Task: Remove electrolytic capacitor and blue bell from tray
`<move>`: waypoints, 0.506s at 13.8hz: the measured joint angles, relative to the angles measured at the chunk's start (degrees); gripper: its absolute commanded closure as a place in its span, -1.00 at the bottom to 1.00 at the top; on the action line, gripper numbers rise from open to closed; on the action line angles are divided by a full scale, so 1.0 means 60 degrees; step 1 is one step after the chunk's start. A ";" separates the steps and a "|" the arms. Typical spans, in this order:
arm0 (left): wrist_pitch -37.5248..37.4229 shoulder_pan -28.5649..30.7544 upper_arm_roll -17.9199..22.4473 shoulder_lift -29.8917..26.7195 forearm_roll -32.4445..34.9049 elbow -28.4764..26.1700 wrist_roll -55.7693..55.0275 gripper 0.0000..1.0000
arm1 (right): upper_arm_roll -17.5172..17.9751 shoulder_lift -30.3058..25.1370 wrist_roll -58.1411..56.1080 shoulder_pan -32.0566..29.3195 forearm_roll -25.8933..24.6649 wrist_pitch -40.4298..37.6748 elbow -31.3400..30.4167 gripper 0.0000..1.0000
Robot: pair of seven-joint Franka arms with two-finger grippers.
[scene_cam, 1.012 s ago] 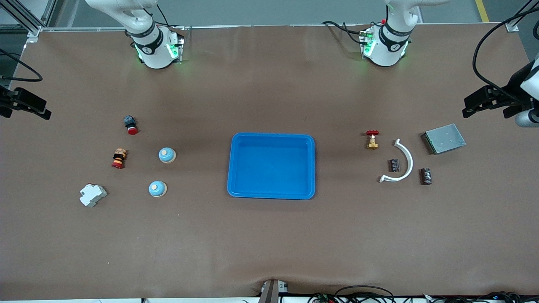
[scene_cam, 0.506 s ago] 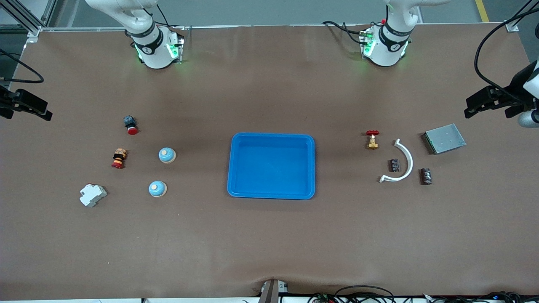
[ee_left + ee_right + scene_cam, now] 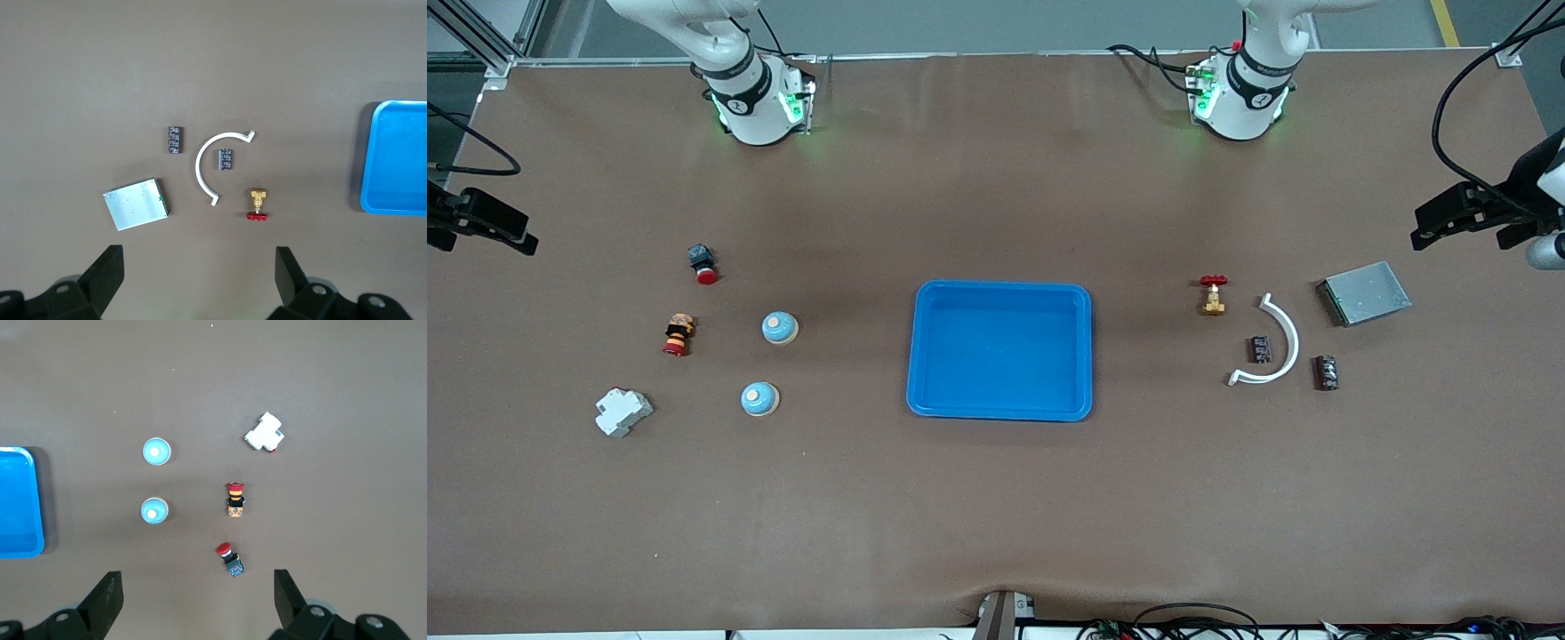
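Two blue bells (image 3: 780, 327) (image 3: 759, 399) sit on the table toward the right arm's end; they also show in the right wrist view (image 3: 156, 451) (image 3: 154, 511). Two dark capacitors (image 3: 1260, 348) (image 3: 1327, 372) lie toward the left arm's end, also in the left wrist view (image 3: 226, 159) (image 3: 175, 140). A blue tray (image 3: 1000, 286) sits in the middle, empty. My left gripper (image 3: 1427, 222) (image 3: 199, 280) is open, high over the left arm's end. My right gripper (image 3: 511, 233) (image 3: 198, 600) is open, high over the right arm's end.
Near the capacitors lie a white curved strip (image 3: 1282, 342), a brass valve with a red handle (image 3: 1212, 295) and a metal plate (image 3: 1366, 292). Near the bells lie a red push button (image 3: 703, 264), a red-and-yellow button (image 3: 679, 334) and a white breaker (image 3: 623, 412).
My left gripper has drifted slightly toward the left arm's end of the table. Nothing on the table has moved.
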 measured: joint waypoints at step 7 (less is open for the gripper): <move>0.0017 -0.0054 -0.0245 -0.0015 -0.0003 0.0016 -0.0283 -1.00 | 0.0026 -0.0009 0.0034 0.0000 0.0174 -0.0011 -0.0044 -1.00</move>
